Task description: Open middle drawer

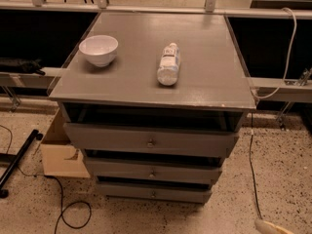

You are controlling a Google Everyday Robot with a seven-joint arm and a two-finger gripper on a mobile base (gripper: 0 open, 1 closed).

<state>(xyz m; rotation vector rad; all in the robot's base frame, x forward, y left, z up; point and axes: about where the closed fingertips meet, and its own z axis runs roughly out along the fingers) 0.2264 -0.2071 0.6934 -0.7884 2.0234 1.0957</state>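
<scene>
Item: grey cabinet with a flat counter (209,77), filling the middle of the camera view and standing on a speckled floor (285,179). On the counter, a white bowl (98,49) is sitting upright toward 10 o'clock. A clear plastic bottle (168,64) is lying on its side near the middle, well apart from the bowl, with its cap pointing to 12 o'clock. Below the counter edge, three grey drawer fronts are stacking downward toward 6 o'clock. The top drawer (107,136) is showing the widest front, with a dark opening above it. The middle drawer (195,173) is sitting between the other two, carrying a small round knob (151,173) mid-front and a dark strip along its upper edge. The bottom drawer (185,195) is showing the narrowest front. At 9 o'clock of the drawers, a cardboard box (61,155) is resting on the floor against the cabinet's side. A black cable (62,213) is looping across the floor at 7 o'clock. A white cable (291,43) is hanging at 2 o'clock, dropping to a metal rail (285,90) beside the counter. The gripper (271,226) is showing as a pale tip at 5 o'clock, at the bottom edge, well apart from the drawers; whether it is open or closed cannot be told.
</scene>
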